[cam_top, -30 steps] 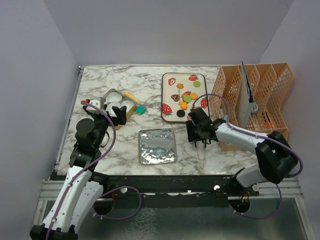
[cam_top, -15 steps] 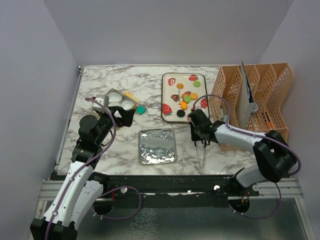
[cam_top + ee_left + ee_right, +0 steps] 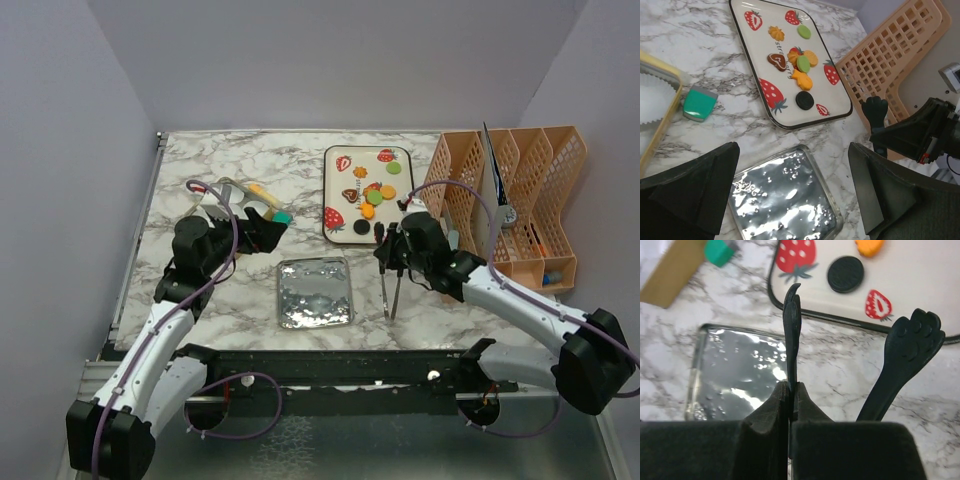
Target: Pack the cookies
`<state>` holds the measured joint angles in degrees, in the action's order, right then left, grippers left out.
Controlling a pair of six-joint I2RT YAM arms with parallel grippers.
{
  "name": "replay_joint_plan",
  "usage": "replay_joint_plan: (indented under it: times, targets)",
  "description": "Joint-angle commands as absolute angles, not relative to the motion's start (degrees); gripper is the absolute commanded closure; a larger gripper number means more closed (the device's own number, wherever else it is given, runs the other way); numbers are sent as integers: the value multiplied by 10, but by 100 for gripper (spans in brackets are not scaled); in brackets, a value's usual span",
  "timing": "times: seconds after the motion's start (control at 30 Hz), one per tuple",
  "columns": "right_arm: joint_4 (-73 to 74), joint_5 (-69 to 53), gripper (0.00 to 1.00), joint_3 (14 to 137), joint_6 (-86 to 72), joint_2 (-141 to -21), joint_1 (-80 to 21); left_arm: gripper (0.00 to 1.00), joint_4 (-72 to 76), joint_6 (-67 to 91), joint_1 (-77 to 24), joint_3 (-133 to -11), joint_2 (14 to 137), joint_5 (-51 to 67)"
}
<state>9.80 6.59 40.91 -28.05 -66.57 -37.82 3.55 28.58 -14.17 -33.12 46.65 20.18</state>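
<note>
The right gripper's (image 3: pixel 790 392) 2 fingers are pressed together on 1 arm of a pair of black tongs (image 3: pixel 792 325), while the other arm splays off toward 2 o'clock and ends in a paw-shaped tip. The left gripper's (image 3: pixel 791 160) 2 fingers stand wide apart and hold nothing, above the far rim of a foil tray (image 3: pixel 785 200). The cookies (image 3: pixel 372 197) lie on a white tray (image 3: pixel 338 190) with strawberry prints, bunched in its middle and right half. 1 black cookie (image 3: pixel 845 274) sits closest to the tray's near rim. In the right wrist view both tong tips fall across that near rim, on either side of the black cookie, but their height above it cannot be told. From the top view the white tray is at 1 o'clock of the foil tray (image 3: pixel 314 292), with a band of marble between their facing rims. An orange file rack (image 3: pixel 520 200) stands just beside the white tray at 3 o'clock, and the right arm runs along its near side. A teal block (image 3: pixel 282 218) rests at 11 o'clock of the foil tray, just beside the left gripper (image 3: pixel 262 232). A pan of white paper cups (image 3: pixel 652 100) lies beyond the block at 9 o'clock. The tongs (image 3: pixel 389 295) lie at 3 o'clock of the foil tray, apart from its right rim.
</note>
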Motion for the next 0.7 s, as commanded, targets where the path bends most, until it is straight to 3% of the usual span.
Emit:
replay_joint_plan:
  times: [0.0, 0.67]
  targets:
    - [-1, -4, 99, 396, -309, -631, -381, 1, 82, 361, -157, -340, 480, 237]
    - [-378, -165, 99, 437, -447, -717, -382, 1, 245, 542, -287, -305, 525, 195]
